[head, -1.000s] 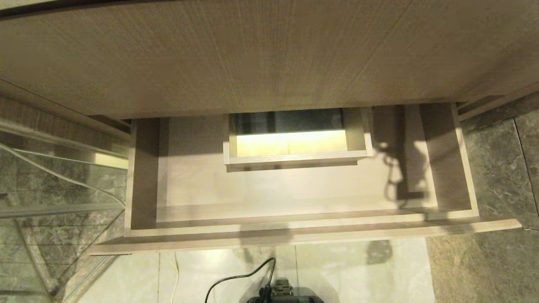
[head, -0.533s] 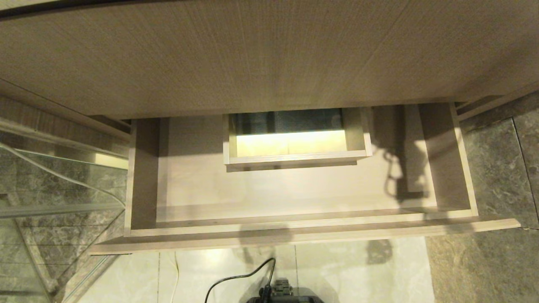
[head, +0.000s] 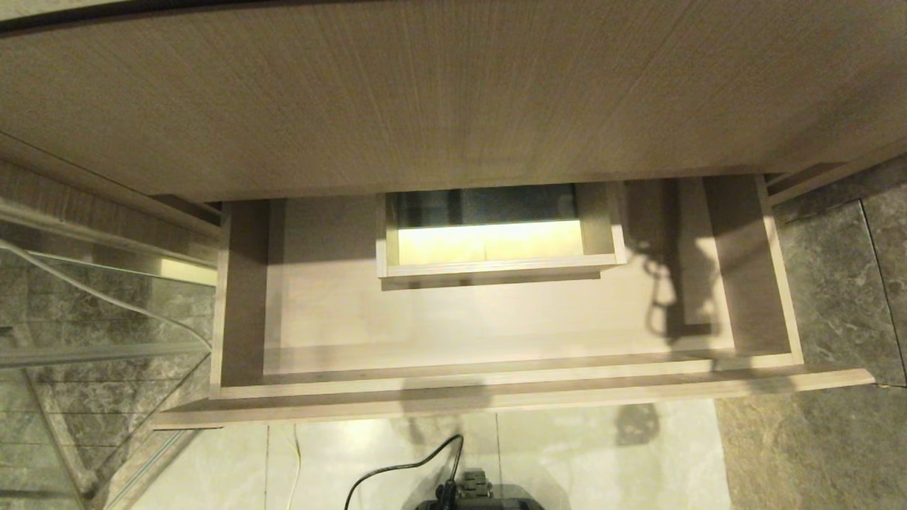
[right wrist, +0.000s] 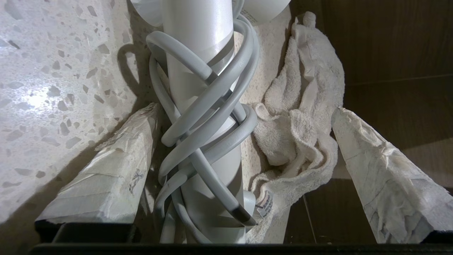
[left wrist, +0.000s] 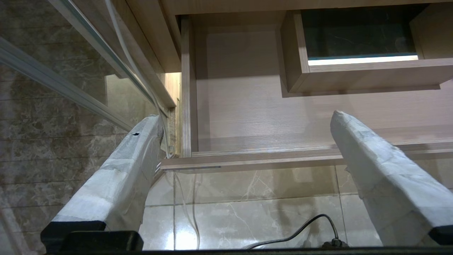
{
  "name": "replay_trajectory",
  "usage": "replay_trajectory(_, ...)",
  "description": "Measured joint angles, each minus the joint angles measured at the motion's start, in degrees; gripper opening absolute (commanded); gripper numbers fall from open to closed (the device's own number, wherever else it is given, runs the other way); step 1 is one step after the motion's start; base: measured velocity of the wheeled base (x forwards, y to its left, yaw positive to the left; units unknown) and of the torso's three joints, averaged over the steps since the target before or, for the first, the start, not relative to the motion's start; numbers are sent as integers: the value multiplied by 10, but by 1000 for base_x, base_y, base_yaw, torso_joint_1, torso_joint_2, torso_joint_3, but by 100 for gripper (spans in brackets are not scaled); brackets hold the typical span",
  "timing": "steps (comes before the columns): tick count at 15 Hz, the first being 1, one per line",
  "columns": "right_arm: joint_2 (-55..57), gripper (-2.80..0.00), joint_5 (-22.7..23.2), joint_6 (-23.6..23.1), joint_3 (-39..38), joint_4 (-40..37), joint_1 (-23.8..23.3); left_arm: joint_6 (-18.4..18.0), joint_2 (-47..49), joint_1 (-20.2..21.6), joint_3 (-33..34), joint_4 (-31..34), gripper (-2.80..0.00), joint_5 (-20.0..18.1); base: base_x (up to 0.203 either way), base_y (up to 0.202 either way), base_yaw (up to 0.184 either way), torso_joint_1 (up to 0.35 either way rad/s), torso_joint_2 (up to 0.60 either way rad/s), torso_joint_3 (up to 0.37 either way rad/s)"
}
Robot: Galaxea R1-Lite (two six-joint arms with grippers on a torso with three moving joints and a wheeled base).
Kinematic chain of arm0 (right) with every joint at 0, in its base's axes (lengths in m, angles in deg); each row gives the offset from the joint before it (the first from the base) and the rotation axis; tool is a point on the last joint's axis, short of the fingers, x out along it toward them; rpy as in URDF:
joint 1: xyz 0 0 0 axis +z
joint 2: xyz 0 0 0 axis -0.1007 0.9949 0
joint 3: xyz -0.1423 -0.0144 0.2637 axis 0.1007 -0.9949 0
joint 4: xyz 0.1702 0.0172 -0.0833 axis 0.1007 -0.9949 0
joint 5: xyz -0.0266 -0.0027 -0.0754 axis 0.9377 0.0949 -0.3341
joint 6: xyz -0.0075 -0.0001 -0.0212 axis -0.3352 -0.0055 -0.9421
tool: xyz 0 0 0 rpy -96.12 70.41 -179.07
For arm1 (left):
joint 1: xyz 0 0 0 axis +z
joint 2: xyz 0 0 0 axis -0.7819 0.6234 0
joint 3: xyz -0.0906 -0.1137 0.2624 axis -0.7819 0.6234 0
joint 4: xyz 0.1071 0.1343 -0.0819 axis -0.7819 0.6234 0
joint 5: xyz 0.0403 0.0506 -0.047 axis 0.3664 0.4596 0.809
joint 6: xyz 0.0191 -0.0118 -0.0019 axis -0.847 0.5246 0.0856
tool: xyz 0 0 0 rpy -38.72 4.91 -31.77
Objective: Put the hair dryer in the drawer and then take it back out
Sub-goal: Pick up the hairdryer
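Drawer (head: 496,326) stood pulled out, bare inside. Hair dryer (right wrist: 203,117) lay on speckled worktop (right wrist: 53,71), cord wound round handle, towel (right wrist: 300,117) touching. Right pincer (right wrist: 244,113) spread wide astride handle. Left pincer (left wrist: 244,120) spread, idle before drawer. Advice: centre fingers, clamp handle below coils, avoid snagging towel.

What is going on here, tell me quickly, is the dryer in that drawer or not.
Not yet. The drawer stands pulled open and holds nothing that the head view shows. The right gripper is up at a speckled counter, fingers spread wide around the white hair dryer, whose grey cord is wound round its handle; a crumpled towel lies beside it. It has not closed on the dryer. The left gripper hangs open in front of the drawer, holding nothing.
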Motion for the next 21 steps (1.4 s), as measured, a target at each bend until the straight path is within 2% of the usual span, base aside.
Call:
replay_trajectory(8, -3, 0, -1, 0, -7, -6, 3, 0, 0, 0, 0, 0, 0, 0, 0, 0, 0, 0, 0, 0)
replay_trajectory(9, -3, -245, -2, 0, -7, -6, 3, 0, 0, 0, 0, 0, 0, 0, 0, 0, 0, 0, 0, 0)
replay_trajectory(10, -3, -280, -2, 0, -5, -7, 3, 0, 0, 0, 0, 0, 0, 0, 0, 0, 0, 0, 0, 0)
replay_trajectory(21, -8, -280, -2, 6, 11, -9, 3, 0, 0, 0, 0, 0, 0, 0, 0, 0, 0, 0, 0, 0)
